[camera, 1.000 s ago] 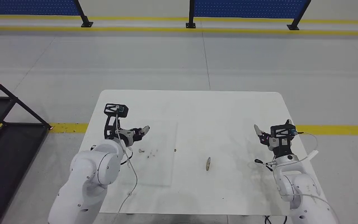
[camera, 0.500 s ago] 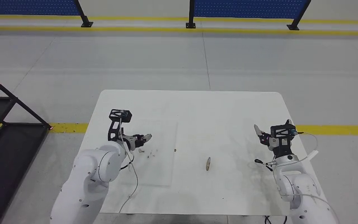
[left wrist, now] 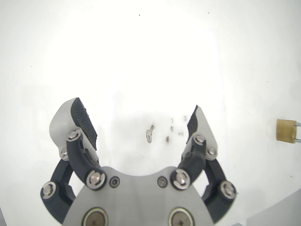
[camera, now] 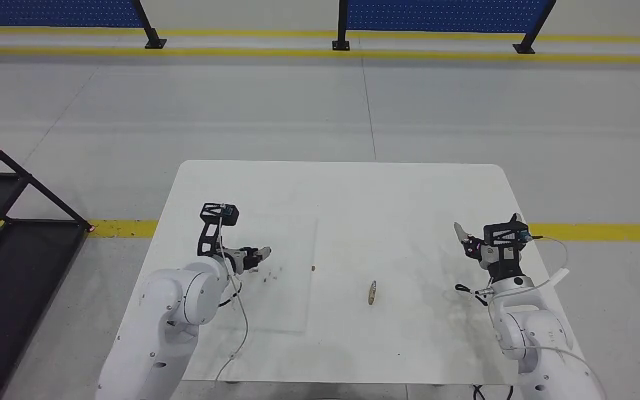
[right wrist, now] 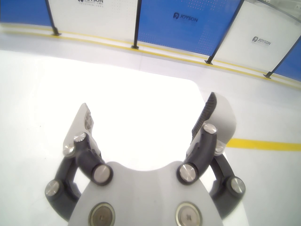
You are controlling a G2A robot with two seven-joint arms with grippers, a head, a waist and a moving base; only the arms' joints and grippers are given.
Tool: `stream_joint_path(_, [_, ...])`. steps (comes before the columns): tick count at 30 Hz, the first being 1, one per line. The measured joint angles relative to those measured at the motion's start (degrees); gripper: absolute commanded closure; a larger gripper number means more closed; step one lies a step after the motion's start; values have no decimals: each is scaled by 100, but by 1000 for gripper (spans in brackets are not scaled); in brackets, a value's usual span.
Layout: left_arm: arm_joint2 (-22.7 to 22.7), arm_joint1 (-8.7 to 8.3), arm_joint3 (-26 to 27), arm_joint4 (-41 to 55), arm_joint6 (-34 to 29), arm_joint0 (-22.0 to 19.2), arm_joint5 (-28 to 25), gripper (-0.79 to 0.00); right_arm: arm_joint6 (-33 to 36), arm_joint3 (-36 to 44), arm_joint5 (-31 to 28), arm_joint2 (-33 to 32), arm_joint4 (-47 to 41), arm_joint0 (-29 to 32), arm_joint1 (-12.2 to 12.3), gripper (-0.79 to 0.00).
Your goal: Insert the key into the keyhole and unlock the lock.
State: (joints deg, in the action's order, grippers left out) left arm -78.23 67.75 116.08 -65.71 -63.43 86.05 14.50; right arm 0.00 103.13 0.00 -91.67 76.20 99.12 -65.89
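A small silver key (left wrist: 149, 134) lies flat on the white table (camera: 400, 200), with a few tiny specks (left wrist: 174, 130) beside it. My left gripper (left wrist: 136, 109) hovers right over it, open, and the key sits between and just behind its fingertips. In the top view this gripper (camera: 257, 255) is at the table's left side. The brass padlock (camera: 372, 292) rests on the table near the middle, well to the right of the key; the left wrist view catches the padlock (left wrist: 285, 131) at its edge. My right gripper (camera: 487, 238) is open and holds nothing near the table's right edge (right wrist: 148, 103).
A faint rectangular sheet (camera: 285, 300) covers the table's left half. A tiny dark speck (camera: 313, 268) lies between key and padlock. A black rack (camera: 20, 230) stands off the table's left side. Blue fence panels (camera: 440, 12) line the far floor.
My left gripper has moved toward the table's front and slightly right, coming down over the key. The right arm, key and padlock have stayed put.
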Motion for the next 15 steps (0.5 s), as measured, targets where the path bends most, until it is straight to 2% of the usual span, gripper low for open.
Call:
stream_joint_path(3, [1, 1, -3, 12, -18, 24, -3, -779, 0, 0, 0, 0, 0, 0, 0, -785])
stream_joint_path(5, [10, 3, -1, 13, -28, 43, 8, -650, 0, 0, 0, 0, 0, 0, 0, -785])
stream_joint_path(6, [10, 3, -9, 16, -31, 44, -2, -533, 0, 0, 0, 0, 0, 0, 0, -785])
stream_joint_path(8, [26, 5, -8, 42, -45, 58, -20, -499, 0, 0, 0, 0, 0, 0, 0, -785])
stream_joint_path(10, [19, 5, -9, 51, -52, 54, -31, -391, 0, 0, 0, 0, 0, 0, 0, -785])
stream_joint_path(11, [14, 5, -11, 52, -56, 49, -40, -369, 0, 0, 0, 0, 0, 0, 0, -785])
stream_joint_path(15, [10, 2, 20, 28, -104, 47, -64, -372, 0, 0, 0, 0, 0, 0, 0, -785])
